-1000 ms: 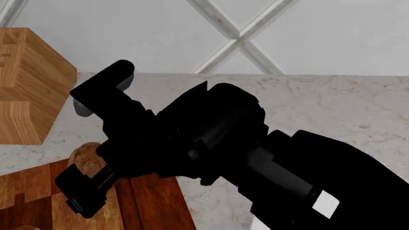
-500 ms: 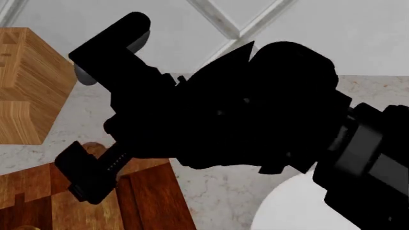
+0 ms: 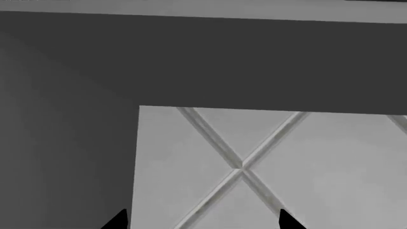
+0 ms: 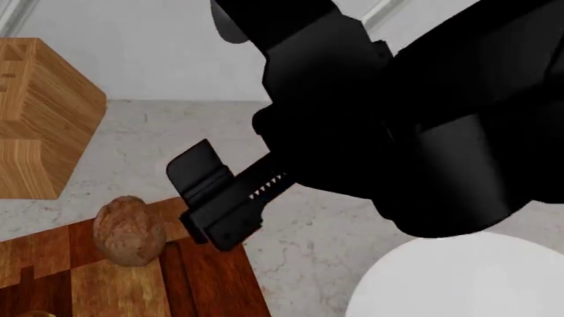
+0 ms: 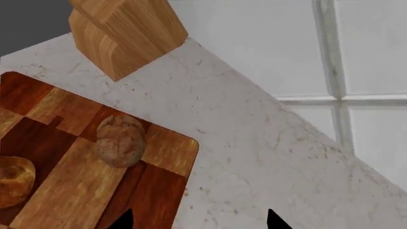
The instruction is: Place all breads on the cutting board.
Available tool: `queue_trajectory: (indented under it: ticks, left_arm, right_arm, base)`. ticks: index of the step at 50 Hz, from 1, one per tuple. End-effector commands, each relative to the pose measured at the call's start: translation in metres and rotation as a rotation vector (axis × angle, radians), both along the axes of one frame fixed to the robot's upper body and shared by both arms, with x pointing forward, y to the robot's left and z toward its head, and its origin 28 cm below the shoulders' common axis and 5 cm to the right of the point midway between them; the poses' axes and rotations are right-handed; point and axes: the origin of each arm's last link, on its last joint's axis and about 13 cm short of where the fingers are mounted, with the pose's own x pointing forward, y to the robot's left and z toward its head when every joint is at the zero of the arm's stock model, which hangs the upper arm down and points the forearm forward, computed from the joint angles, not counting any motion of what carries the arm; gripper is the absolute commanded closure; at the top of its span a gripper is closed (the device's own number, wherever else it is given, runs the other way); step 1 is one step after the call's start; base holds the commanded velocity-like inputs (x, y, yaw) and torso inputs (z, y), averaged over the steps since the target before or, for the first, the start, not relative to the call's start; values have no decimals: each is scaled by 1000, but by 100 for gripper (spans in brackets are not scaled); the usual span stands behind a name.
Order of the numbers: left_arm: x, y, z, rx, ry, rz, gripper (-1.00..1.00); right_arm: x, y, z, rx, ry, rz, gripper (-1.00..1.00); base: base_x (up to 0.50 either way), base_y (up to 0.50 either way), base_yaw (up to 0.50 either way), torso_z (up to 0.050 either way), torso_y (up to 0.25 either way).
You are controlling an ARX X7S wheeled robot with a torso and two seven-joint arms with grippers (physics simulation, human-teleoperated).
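A dull brown egg-shaped bread [image 4: 129, 230] lies on the far corner of the striped cutting board [image 4: 211, 284]; the right wrist view shows the same bread [image 5: 119, 139] on the board [image 5: 70, 191]. A golden bread [image 5: 13, 180] rests on the board further along. My right gripper [image 5: 198, 222] hangs open and empty above the board's edge, well clear of the brown bread. Its lower finger [image 4: 211, 198] shows in the head view beside that bread. My left gripper [image 3: 202, 222] is open, empty, and faces a wall.
A thick pale-wood block [image 4: 35, 119] stands on the marble counter [image 4: 300, 251] behind the board, also in the right wrist view as the block [image 5: 121, 33]. A white plate [image 4: 458, 277] sits at the near right. A tiled wall [image 4: 150, 53] backs the counter.
My right arm has risen up and to the right, away from the board. The brown bread, partly hidden behind the lower finger before, now lies in full view. The gripper stayed open.
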Motion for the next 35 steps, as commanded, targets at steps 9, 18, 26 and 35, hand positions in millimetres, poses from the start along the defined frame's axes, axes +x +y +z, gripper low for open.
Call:
queue_trajectory:
  ticks: [9, 18, 26, 35]
  left_arm:
    - [0, -8, 13, 42, -46, -60, -100]
    - [9, -13, 16, 43, -44, -90, -100]
    - [14, -17, 18, 46, -48, -114, -100]
    - [21, -21, 15, 51, -34, -133, -100]
  right_arm:
    - [-64, -29, 25, -55, 14, -163, -100]
    - [-90, -45, 16, -47, 54, -271, -100]
    - [-109, -55, 13, 4, 81, -361, -100]
    - [-120, -65, 4, 13, 108, -429, -100]
  base:
    - [13, 18, 0, 0, 0]
    - [0, 6, 0, 0, 0]
    - [0, 0, 0, 0, 0]
    - [0, 0, 0, 0, 0]
